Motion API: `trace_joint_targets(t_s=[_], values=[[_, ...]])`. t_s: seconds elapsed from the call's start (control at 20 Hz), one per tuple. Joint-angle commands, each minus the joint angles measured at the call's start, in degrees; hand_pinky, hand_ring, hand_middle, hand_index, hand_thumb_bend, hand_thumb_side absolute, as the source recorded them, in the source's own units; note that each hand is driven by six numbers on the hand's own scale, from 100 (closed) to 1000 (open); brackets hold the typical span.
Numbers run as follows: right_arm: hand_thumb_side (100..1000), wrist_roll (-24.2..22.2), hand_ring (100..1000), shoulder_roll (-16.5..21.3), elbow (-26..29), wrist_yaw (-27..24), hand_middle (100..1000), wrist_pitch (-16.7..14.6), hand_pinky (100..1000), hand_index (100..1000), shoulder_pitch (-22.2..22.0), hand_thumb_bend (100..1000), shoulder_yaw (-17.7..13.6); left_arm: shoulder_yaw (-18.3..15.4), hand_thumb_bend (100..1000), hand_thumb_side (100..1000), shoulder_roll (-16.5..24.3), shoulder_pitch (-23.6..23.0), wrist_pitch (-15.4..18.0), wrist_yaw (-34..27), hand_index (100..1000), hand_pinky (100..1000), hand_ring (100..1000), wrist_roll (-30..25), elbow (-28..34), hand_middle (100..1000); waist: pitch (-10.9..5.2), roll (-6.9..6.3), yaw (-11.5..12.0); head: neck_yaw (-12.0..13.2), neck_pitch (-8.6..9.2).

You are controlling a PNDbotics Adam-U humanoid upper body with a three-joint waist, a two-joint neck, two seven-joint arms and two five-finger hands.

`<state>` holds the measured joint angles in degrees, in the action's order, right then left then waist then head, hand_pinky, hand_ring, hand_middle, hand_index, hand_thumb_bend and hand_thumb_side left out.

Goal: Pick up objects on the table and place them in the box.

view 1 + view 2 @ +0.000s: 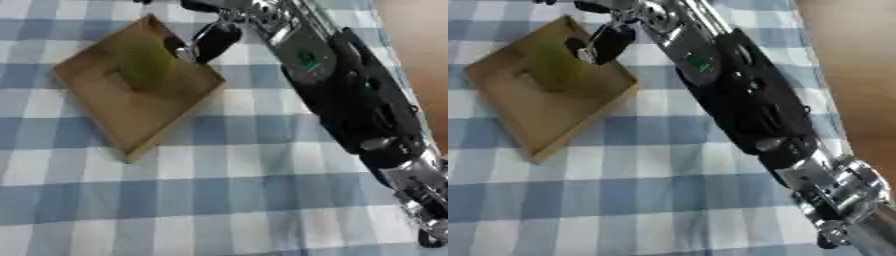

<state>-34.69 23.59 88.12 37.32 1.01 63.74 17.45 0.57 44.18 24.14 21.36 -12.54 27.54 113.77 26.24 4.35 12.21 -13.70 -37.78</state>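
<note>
Hand (pixel 213 40) beside green object (pixel 144 61) in box (pixel 131 117).

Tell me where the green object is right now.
The green object sits inside the brown box, toward its far end, in the upper left of both views. The right hand is just to its right, at the box's far right edge.

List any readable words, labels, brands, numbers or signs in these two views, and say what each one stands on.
None can be read.
The right arm carries a small green mark on a silver section, too blurred to tell whether it is a light or a label.
The box, the green object in it, the right hand and the checked tablecloth show no text.
</note>
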Motion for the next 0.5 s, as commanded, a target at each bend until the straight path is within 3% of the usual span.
trace_joint_targets(t_s=[0.05,0.3,0.35,0.4,0.5], values=[[100,3.81,930,4.63,6.23,-4.08,845,2.50,883,906,0.98,100,-3.41,-0.90,297,746,1.65,0.02,0.04,0.45,906,784,794,0.30,0.82,824,-1.88,-0.39,-0.17,0.23,-0.14],[100,15.56,923,13.05,15.16,-12.92,838,6.80,878,888,-1.29,100,-7.75,-1.24,298,744,1.83,-0.49,0.19,0.84,906,784,794,0.78,0.82,823,-2.05,-0.34,-0.86,1.81,0.04],[183,17.76,925,14.74,16.76,-14.76,839,7.19,879,887,-2.13,100,-8.41,-1.29,298,744,1.83,-0.57,0.23,0.94,906,784,794,0.86,0.82,823,-2.03,-0.37,-0.95,2.19,0.11],[404,19.75,926,16.51,18.36,-16.37,836,7.43,880,881,-3.19,100,-9.15,-1.38,300,742,1.81,-0.67,0.30,1.06,906,784,795,0.96,0.82,823,-1.98,-0.43,-1.08,2.74,0.19],[470,23.24,926,19.84,21.68,-19.20,832,7.77,880,872,-5.74,100,-10.64,-1.56,300,740,1.69,-0.77,0.54,1.31,906,785,795,1.16,0.82,823,-1.80,-0.56,-1.24,3.66,0.44]])
